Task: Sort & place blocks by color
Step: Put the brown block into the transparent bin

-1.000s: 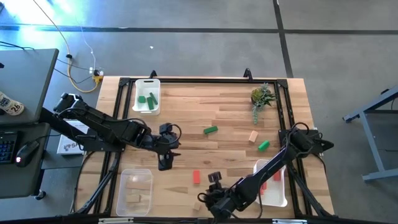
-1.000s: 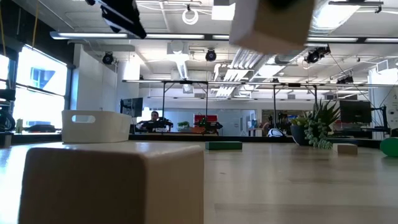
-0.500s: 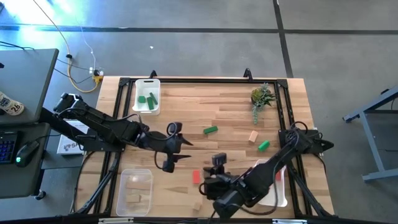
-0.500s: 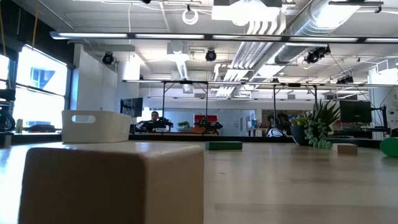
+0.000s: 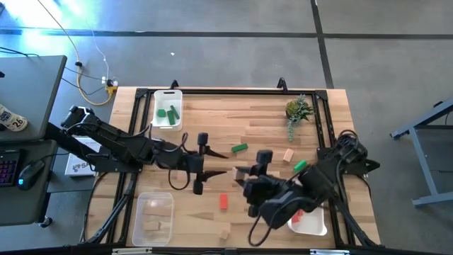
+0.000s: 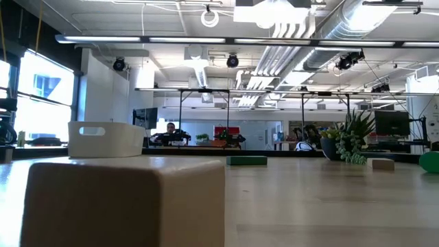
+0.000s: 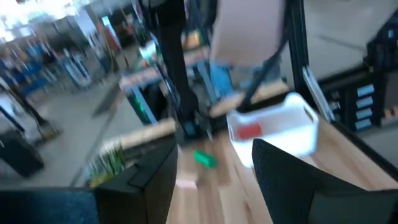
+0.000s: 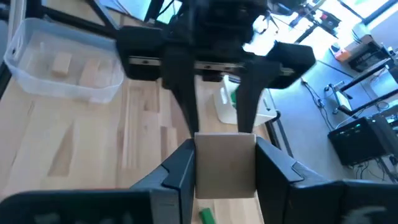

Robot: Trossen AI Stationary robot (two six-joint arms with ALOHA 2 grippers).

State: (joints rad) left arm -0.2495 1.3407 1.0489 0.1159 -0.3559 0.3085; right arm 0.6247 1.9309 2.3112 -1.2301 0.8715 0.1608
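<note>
A: Two grippers face each other over the middle of the table. From above, the right gripper (image 5: 243, 172) pinches a tan block (image 5: 238, 172), and the left gripper (image 5: 200, 161) stands spread wide with nothing between its fingers.

B: Does the right wrist view show more?

A: Yes, the tan block (image 8: 225, 165) fills the gap between the dark fingers (image 8: 179, 176), with the left gripper (image 8: 217, 99) straight ahead, its prongs either side of the block. Beyond lies a clear tray (image 8: 62, 68) with tan pieces.

B: And the rest?

A: Overhead: a red block (image 5: 224, 202) and a tan cube (image 5: 224, 233) near the front, green blocks (image 5: 239, 148) mid-table, a white tray (image 5: 167, 110) holding green ones. The low view shows neither gripper, but a big tan cube (image 6: 123, 202) close up and a plant (image 6: 351, 145)
</note>
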